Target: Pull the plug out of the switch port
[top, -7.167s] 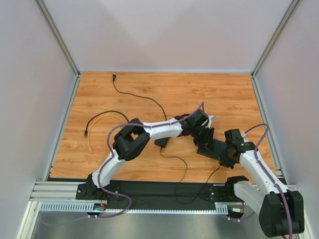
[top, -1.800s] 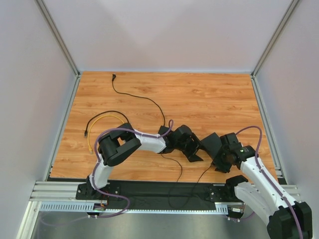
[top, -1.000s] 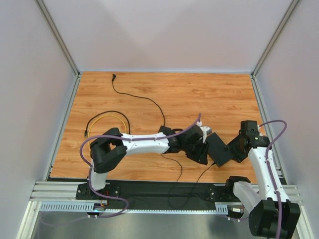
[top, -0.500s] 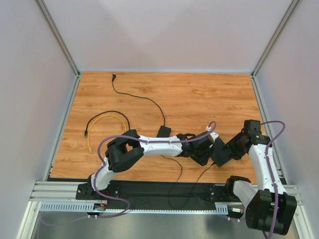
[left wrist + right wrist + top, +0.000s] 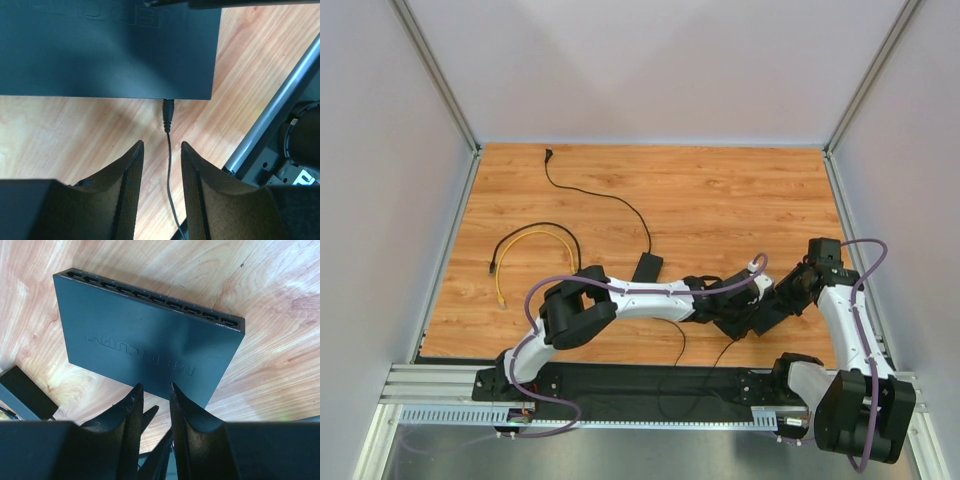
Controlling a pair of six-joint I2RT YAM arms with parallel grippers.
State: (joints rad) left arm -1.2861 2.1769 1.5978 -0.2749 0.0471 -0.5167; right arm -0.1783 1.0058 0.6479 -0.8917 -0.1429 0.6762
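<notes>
— Where is the switch [image 5: 145,347] found?

— It is seen lying flat on the bench [image 5: 75,130], toward the near right part, between the two arms' ends. In the right wrist view a row of ports [image 5: 150,299] is shown along its far edge, and raised lettering is seen on its top.

— And the plug [image 5: 168,112]?

— It is seated in the switch's side edge, close to a corner, as shown by the left wrist view. A thin black cable [image 5: 168,155] is led away from it across the wood.

— How are the left fingers [image 5: 127,185] set?

— They are parted by a moderate gap and nothing is held. The tips are stopped just short of the plug, which is lined up with the gap, and the cable is seen running through it.

— And the right fingers [image 5: 131,415]?

— They are kept narrow, with a slim gap left between them. They are placed over the switch's near edge. Nothing is seen clamped between them, and whether the top is touched cannot be told.

— Is anything else seen close by?

— A small black adapter brick [image 5: 22,397] is seen beside the switch, apart from it.
</notes>
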